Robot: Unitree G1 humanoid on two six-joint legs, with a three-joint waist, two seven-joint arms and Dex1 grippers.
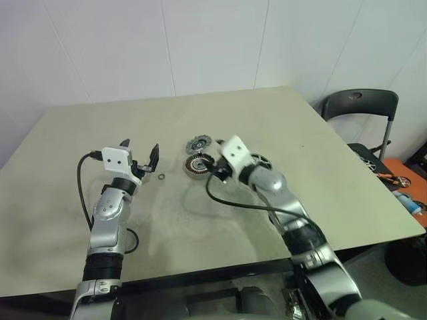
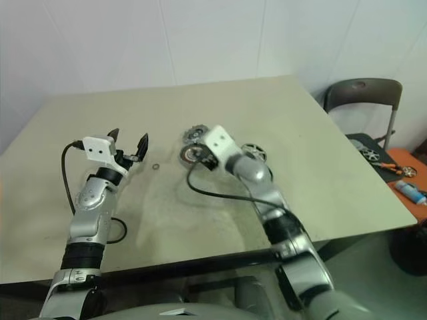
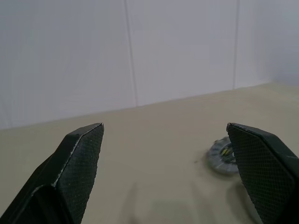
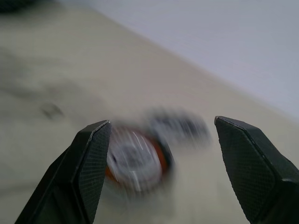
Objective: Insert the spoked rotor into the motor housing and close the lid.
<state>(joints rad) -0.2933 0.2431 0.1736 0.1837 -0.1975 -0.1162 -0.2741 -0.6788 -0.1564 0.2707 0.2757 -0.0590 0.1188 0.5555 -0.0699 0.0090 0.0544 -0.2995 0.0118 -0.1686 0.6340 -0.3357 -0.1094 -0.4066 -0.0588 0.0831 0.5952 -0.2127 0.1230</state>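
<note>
Right gripper [image 4: 156, 163]: black fingers spread wide, holding nothing, poised just over the cluster of parts at mid-table.
Motor housing [image 2: 193, 154]: short silver metal cylinder with copper windings round a dark core, standing open-side up on the table, right ahead of the right fingertips and a little below them; it sits toward one finger, not centred in the gap.
Spoked rotor [image 2: 255, 151]: thin silver metal wheel with open spokes, lying flat just beside the right forearm on its far side, behind the gripper, not ahead of it.
Lid [image 1: 198, 143]: flat grey disc with ribbed rim and dark centre, flat on the table just beyond the housing.
Nearer arm: the right, clearly; by my reckoning it must draw back toward the rotor before anything goes in.
Left gripper [image 1: 141, 153]: black fingers wide apart, empty, held above the table well left of the parts.
Small dark ring [image 1: 161, 177]: on the table near the left fingertips.
Surface: plain beige tabletop [image 1: 253, 113], matte, bare apart from the parts.
Room: white panelled wall behind; a dark chair [image 1: 360, 107] off the table's right corner.
</note>
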